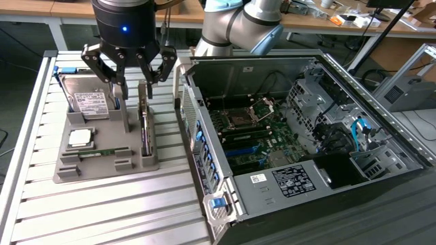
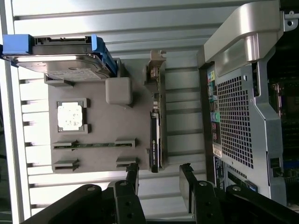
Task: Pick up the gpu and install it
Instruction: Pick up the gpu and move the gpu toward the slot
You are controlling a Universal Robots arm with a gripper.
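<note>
Gripper (image 2: 160,169) wide-spread above gpu (image 2: 155,135) edge

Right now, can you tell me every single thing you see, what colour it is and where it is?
gpu: one, dark with a silvery edge, standing on edge in the holder, on the side nearest the computer case.
hard drive: one, silver, white label, blue rails, at the holder's far end.
processor chip: one, silver, square, mid-holder.
memory stick: one, green, lying in a holder slot.
holder: one, grey, on the table.
computer case: one, grey, open, beside the holder.
table: one, silvery slats.
robot arm: one, silver and blue, behind the case.
gripper: one, black, open, above the gpu, holding nothing.
</note>
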